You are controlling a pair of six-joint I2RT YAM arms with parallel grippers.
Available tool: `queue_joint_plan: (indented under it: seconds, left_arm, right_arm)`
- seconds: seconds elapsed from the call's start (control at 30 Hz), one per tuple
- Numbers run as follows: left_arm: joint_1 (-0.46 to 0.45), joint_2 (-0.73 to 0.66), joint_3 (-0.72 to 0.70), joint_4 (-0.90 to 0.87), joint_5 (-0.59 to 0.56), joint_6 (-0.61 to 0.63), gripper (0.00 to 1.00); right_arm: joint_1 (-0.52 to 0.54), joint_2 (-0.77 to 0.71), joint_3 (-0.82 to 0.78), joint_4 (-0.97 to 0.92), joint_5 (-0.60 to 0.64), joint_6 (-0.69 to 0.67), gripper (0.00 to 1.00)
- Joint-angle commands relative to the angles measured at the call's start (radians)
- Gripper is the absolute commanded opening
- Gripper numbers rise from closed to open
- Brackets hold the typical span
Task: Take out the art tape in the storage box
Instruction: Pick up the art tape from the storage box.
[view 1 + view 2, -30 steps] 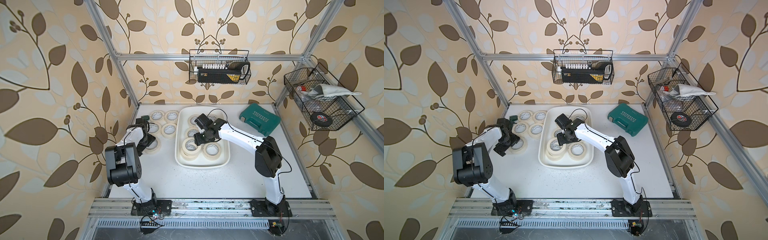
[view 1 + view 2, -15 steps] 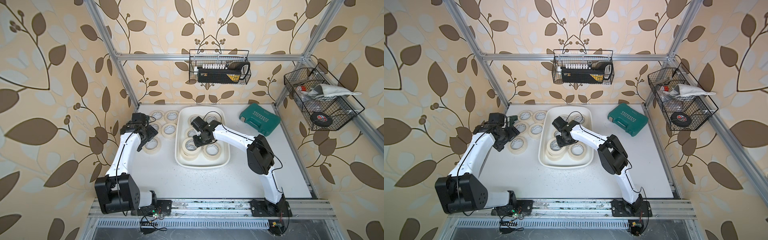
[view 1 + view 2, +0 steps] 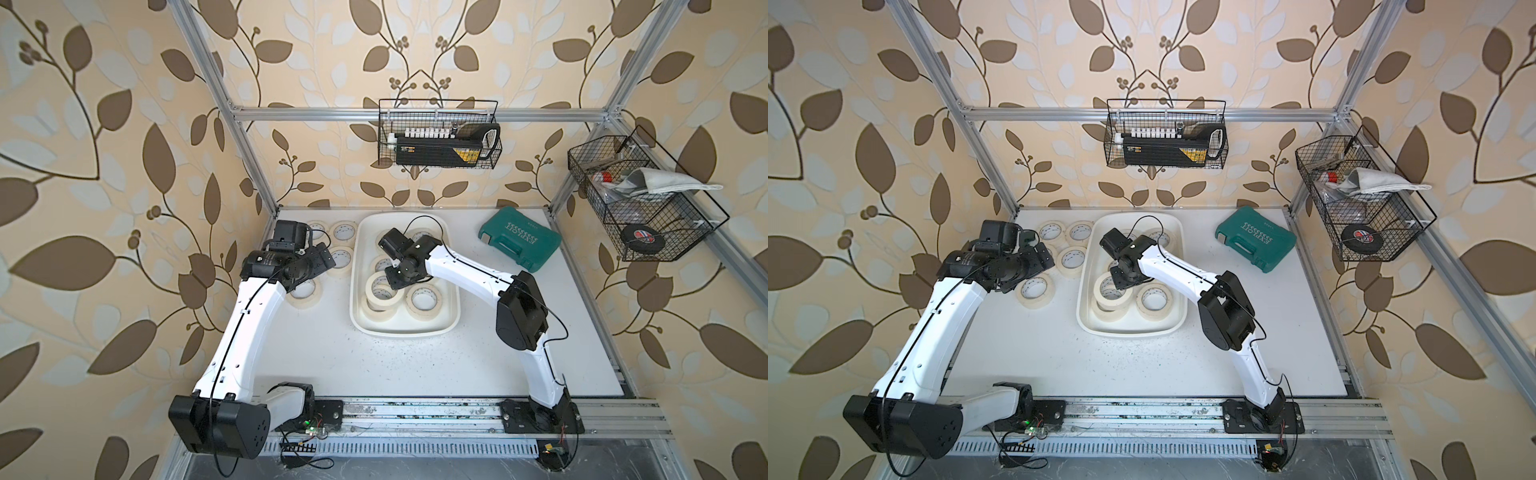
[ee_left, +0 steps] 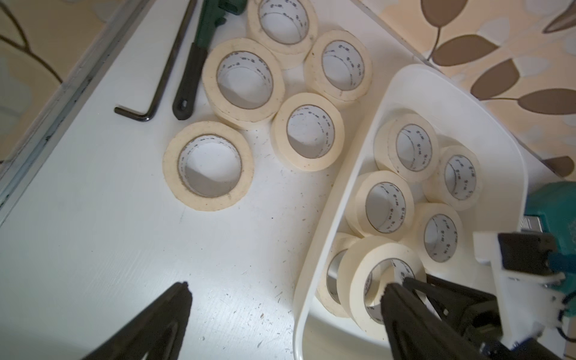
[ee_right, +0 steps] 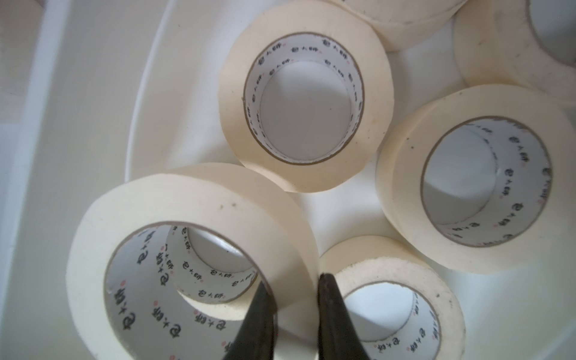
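Lifting straight up should keep its neighbours still: right gripper (image 5: 293,280) pinches the wall of a cream masking-tape roll (image 5: 187,199) stacked near the left rim of the shallow white plastic tub (image 3: 405,332); left gripper (image 4: 286,284) spread wide, empty.

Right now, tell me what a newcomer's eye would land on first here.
The white storage box holding cream art tape rolls draws the eye first, with the right gripper shut on the wall of one roll there, one finger inside its core. Left of the box, five more rolls lie on the table near the open left gripper. A teal case sits toward the far right corner.
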Motion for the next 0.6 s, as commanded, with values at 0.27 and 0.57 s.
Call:
queue_joint_plan:
  seconds: [0.27,0.57]
  left_arm:
    - [-0.2,0.037,0.108,-0.02,0.141,0.145,0.98]
    - [-0.337,0.116,0.128,0.018,0.135,0.18,0.96]
  right_arm:
    - [0.022,-0.148,0.195,-0.158,0.071,-0.046,0.02]
    - [0.052,-0.191,0.244,-0.19,0.078,-0.052,0.01]
